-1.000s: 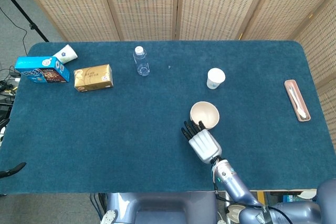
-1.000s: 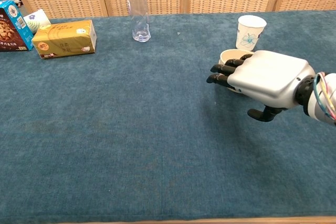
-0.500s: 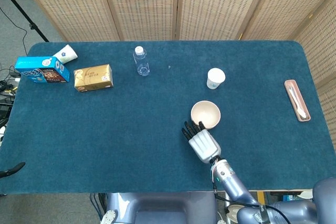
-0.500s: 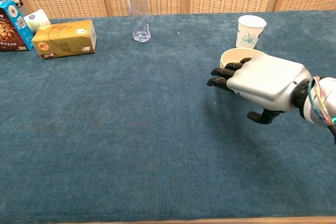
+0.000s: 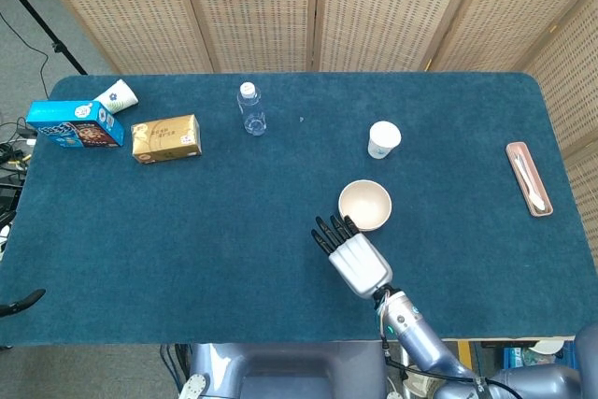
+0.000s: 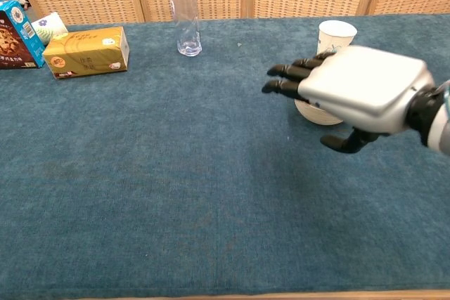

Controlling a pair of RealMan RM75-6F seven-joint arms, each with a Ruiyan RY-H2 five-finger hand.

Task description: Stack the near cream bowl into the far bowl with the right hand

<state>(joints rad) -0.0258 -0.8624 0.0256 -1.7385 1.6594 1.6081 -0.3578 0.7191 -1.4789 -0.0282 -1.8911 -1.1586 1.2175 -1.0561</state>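
Hovering just beside cream bowl (image 5: 364,205), right robot hand (image 5: 350,257) w/ fingers spread

Bottle (image 5: 250,108), cup (image 5: 381,139), tissue box (image 5: 166,137)

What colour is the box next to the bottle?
The box is gold, with a little red label. The chest view shows it best.

Paper cup (image 5: 383,138) behind bowl (image 5: 364,205) (sides free).
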